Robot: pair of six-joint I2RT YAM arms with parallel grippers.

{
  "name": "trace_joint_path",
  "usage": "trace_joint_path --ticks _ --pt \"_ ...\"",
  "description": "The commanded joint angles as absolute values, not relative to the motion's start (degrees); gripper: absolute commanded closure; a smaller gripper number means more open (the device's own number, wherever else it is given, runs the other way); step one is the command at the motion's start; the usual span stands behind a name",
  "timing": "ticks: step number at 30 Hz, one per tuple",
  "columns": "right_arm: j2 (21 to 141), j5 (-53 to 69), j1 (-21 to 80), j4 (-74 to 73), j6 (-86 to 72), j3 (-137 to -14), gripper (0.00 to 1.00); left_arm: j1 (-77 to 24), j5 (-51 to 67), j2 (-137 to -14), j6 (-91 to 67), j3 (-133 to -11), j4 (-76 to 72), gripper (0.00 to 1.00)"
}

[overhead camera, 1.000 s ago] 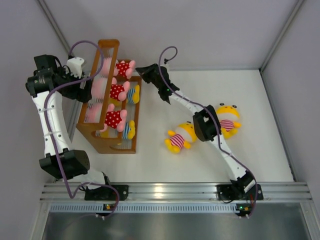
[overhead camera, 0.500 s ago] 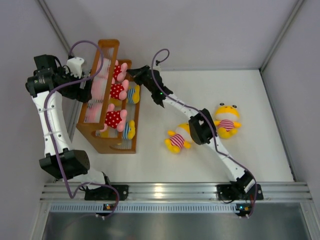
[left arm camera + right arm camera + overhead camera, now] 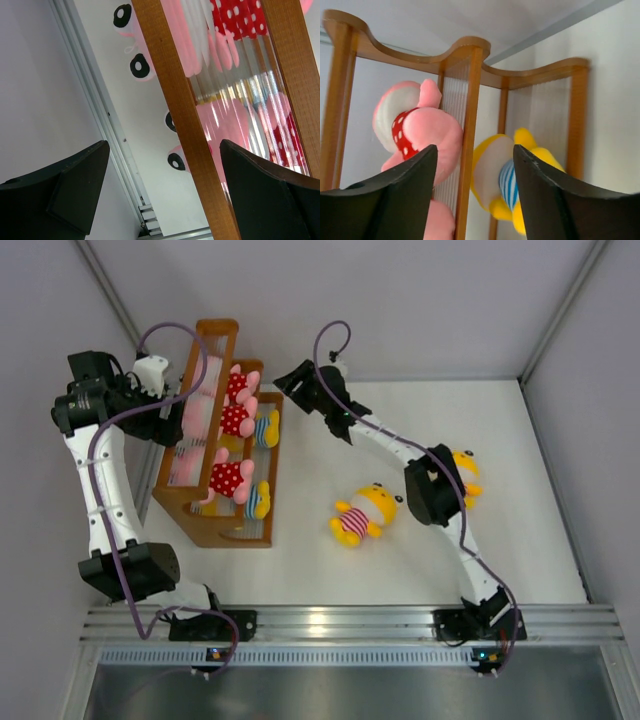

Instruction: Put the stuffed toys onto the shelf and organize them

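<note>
The shelf (image 3: 221, 340) stands at the left of the table. Three pink stuffed toys (image 3: 240, 385) in red dotted outfits lie on it, with two yellow ones (image 3: 265, 428) in blue stripes in front. A yellow, pink-striped toy (image 3: 362, 515) lies on the table; another (image 3: 468, 468) is half hidden behind the right arm. My right gripper (image 3: 292, 382) hovers open just right of the shelf's far end, facing a pink toy (image 3: 420, 130) and a blue-striped toy (image 3: 507, 180), holding nothing. My left gripper (image 3: 165, 150) is open behind the shelf, a wooden rail (image 3: 180, 110) showing between its jaws.
White walls close in the table at the back and both sides. An aluminium rail (image 3: 350, 622) runs along the near edge by the arm bases. The left arm (image 3: 100, 480) stands between the shelf and the left wall.
My right gripper, shut before, pressed toward the shelf's far end, nudging the top pink toy, then drew back and opened. Its elbow swung right over the far yellow toy. The left arm stayed still.
</note>
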State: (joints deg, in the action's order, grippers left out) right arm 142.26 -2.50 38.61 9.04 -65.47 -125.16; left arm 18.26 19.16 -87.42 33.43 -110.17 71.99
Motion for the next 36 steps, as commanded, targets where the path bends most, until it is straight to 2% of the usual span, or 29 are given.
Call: trace_joint_path --ticks 1,4,7,8,10,12,14,17,20,27,32,36 --pt "123.42 -5.70 35.95 1.26 -52.06 -121.30 0.36 18.11 16.96 -86.14 34.98 -109.07 73.56 0.02" --pt "114.46 -12.63 35.42 -12.36 -43.17 -117.17 0.29 18.11 17.75 -85.52 35.07 -109.16 73.39 0.02" --pt "105.23 -18.26 34.28 -25.64 -39.73 -110.24 0.28 18.11 18.37 -84.90 35.07 -109.07 73.48 0.02" --pt "102.77 -21.85 33.84 -28.45 -39.81 -104.39 0.28 18.11 18.89 -84.73 35.16 -108.90 73.65 0.02" --pt "94.77 -25.03 32.52 -34.42 -41.83 -97.68 0.27 18.11 19.16 -84.38 35.16 -108.63 73.48 0.02" --pt "87.06 -29.34 31.38 -37.78 -44.37 -88.18 0.21 18.11 19.95 -84.37 35.16 -108.46 73.56 0.02" --pt "82.46 -32.60 30.68 -43.66 -46.83 -80.91 0.10 18.11 20.39 -84.20 35.24 -108.28 73.48 0.02" --pt "74.38 -32.78 28.75 -49.63 -53.85 -73.08 0.06 18.11 21.09 -84.20 35.16 -107.93 73.48 0.02" --pt "67.25 -33.57 27.95 -53.68 -58.87 -66.22 0.06 18.11 22.23 -83.85 34.81 -107.14 73.56 0.02" --pt "54.86 -34.63 27.77 -55.56 -73.54 -50.99 0.09 18.11 23.55 -82.09 34.89 -105.12 73.48 0.02" --pt "54.75 -33.22 25.23 -49.49 -74.88 -44.31 0.11 18.11 23.03 -81.83 34.54 -104.94 73.48 0.02" --pt "57.48 -33.31 19.52 -41.68 -73.13 -41.58 0.14 18.11 22.06 -81.82 34.72 -104.76 73.48 0.02"
